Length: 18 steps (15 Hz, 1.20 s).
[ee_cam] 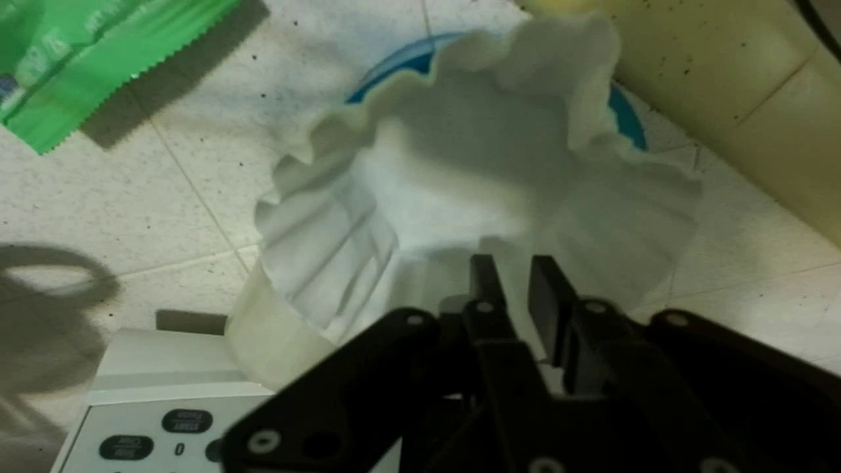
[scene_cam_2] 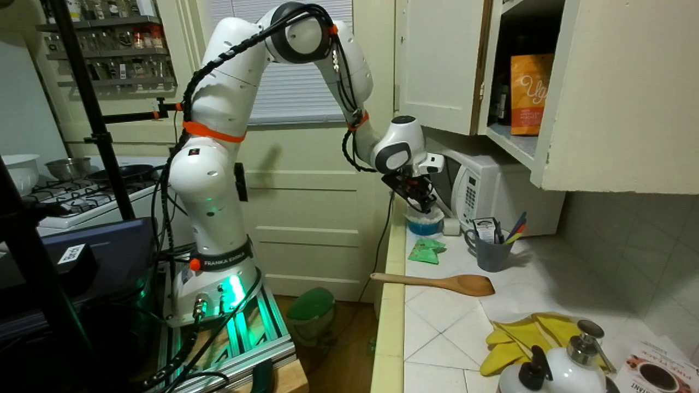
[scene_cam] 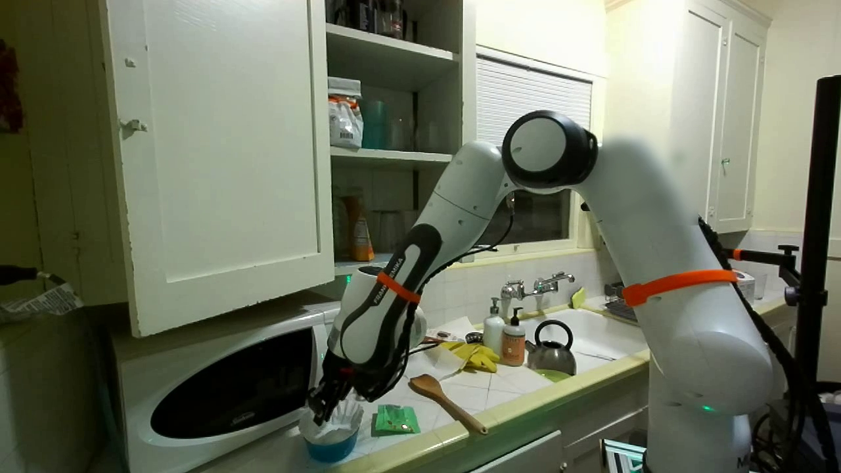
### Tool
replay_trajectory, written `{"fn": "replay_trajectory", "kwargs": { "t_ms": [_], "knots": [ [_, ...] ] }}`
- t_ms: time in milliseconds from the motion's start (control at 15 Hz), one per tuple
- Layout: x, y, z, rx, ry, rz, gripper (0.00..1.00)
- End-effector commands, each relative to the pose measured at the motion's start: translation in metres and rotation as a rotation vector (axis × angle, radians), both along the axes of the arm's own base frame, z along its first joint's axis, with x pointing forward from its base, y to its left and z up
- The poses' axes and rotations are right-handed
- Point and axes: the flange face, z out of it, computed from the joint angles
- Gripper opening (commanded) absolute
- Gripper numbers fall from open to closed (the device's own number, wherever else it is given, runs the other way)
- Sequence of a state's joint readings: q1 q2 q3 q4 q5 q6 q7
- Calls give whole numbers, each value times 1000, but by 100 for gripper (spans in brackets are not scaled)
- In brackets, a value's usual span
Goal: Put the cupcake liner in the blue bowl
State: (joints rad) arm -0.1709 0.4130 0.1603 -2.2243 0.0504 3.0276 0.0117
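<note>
The white pleated cupcake liner (ee_cam: 460, 164) sits in and over the blue bowl (ee_cam: 627, 121), its flared rim reaching past the bowl's edge. Both exterior views show the liner (scene_cam: 341, 422) on top of the blue bowl (scene_cam: 332, 449), near the counter's far end beside the microwave; the bowl (scene_cam_2: 425, 227) stands upright. My gripper (ee_cam: 514, 276) is partly open, with a gap between its fingertips and nothing seen held. In the wrist view the fingers lie over the liner's near side. In an exterior view the gripper (scene_cam: 318, 414) is at the liner's rim; contact is unclear.
A green packet (scene_cam: 395, 419) and a wooden spoon (scene_cam: 447, 402) lie on the counter. The white microwave (scene_cam: 223, 387) stands close behind the bowl, with a small white cylinder (scene_cam_2: 451, 227) between. A grey mug (scene_cam_2: 491, 254) stands nearby. An open cabinet door (scene_cam: 223, 164) hangs above.
</note>
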Motion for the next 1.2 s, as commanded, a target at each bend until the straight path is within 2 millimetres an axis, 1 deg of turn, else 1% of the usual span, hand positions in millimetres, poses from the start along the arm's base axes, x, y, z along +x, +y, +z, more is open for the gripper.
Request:
{"fn": "replay_trajectory", "kwargs": {
  "t_ms": [0, 133, 267, 533, 667, 933, 1133],
  "knots": [
    [5, -8, -14, -1, 45, -16, 0],
    [7, -14, -22, -5, 67, -28, 0],
    [6, -16, -29, -15, 98, -27, 0],
    [7, -16, -51, -37, 184, -11, 0],
    [9, -17, -57, -44, 217, -12, 0],
    [15, -7, -41, -40, 162, 19, 0],
    [12, 4, -27, -38, 132, 46, 0]
  ]
}}
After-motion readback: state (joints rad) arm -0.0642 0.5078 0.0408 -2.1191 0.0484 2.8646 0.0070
